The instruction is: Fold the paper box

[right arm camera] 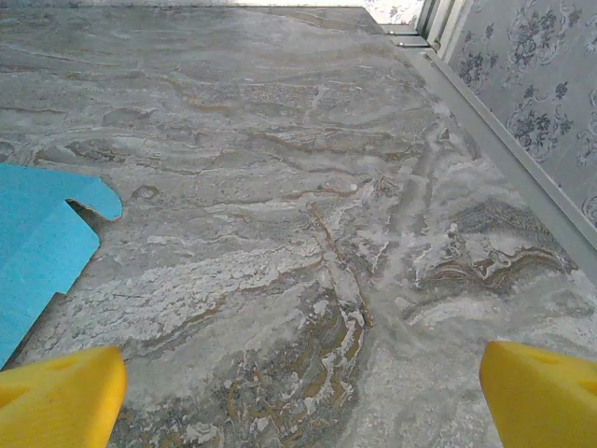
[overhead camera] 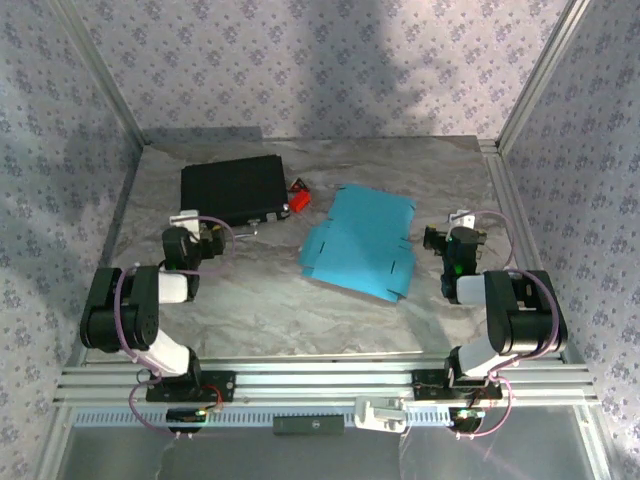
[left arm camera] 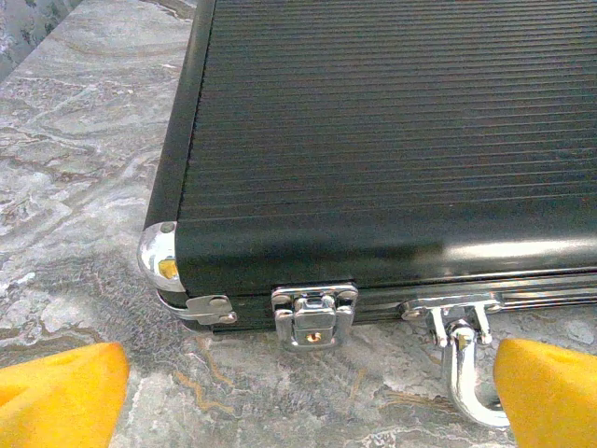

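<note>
The paper box [overhead camera: 360, 243] is observed as a die-cut cyan sheet lying on the marbled table [overhead camera: 300, 310], between the two arms and nearer the right one, cyan side up. Its flaps are spread outward. No panel is seen standing upright, though whether its near-left edge is slightly creased cannot be told. In the right wrist view one rounded flap of the sheet [right arm camera: 37, 243] is seen flat against the table surface. The right gripper [overhead camera: 445, 240] is positioned just beside the sheet's right edge, apart from it; its yellow pads [right arm camera: 56, 397] are spread wide with nothing held. The left gripper [overhead camera: 200, 238] is pointed at the black case [left arm camera: 392, 140], near its latch [left arm camera: 314, 315], pads [left arm camera: 61, 392] likewise wide apart and empty. A small red object [overhead camera: 298, 196] is noted beside the case. The task is judged not begun: no fold is made, no contact is established, and every flap remains to be raised and closed.
</note>
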`<state>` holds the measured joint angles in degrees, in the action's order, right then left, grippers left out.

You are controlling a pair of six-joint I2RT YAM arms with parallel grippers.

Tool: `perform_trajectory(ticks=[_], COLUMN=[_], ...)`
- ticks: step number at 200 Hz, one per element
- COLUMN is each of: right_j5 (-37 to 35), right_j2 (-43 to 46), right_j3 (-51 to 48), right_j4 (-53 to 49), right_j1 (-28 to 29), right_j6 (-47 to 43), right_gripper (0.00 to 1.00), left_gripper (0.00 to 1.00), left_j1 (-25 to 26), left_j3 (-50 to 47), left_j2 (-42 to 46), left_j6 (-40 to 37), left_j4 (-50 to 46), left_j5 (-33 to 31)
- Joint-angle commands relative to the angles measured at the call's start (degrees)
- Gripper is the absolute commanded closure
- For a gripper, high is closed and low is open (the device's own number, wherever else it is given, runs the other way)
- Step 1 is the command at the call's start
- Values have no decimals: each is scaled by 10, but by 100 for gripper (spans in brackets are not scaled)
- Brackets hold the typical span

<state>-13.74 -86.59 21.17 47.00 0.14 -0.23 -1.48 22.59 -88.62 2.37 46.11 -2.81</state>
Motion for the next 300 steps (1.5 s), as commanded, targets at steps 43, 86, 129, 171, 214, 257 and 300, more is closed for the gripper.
perform_trajectory(ticks=[43, 86, 129, 171, 214, 257, 300], right_j5=[-2, -4, -4, -4, -4, -4, 6], right_j2=[-4, -4, -4, -4, -5, -4, 21], right_j3=[0, 1, 1, 1, 1, 1, 0], right_j4=[17, 17, 17, 17, 17, 17, -5], right_j1=[-4, -1, -1, -1, -1, -1, -3], right_j6=[12, 11, 12, 11, 11, 11, 11], right_gripper=[1, 1, 1, 1, 1, 1, 1], left_gripper=[0, 0, 0, 0, 0, 0, 0], left_j1=[3, 2, 3, 3, 2, 3, 3], left_j3=[12, 11, 11, 11, 12, 11, 11], left_j2=[7, 7, 7, 7, 7, 7, 7], left_j6=[-5, -5, -5, -6, -6, -5, -6], left_j4=[5, 5, 5, 5, 5, 5, 6], left_j5=[0, -1, 0, 0, 0, 0, 0])
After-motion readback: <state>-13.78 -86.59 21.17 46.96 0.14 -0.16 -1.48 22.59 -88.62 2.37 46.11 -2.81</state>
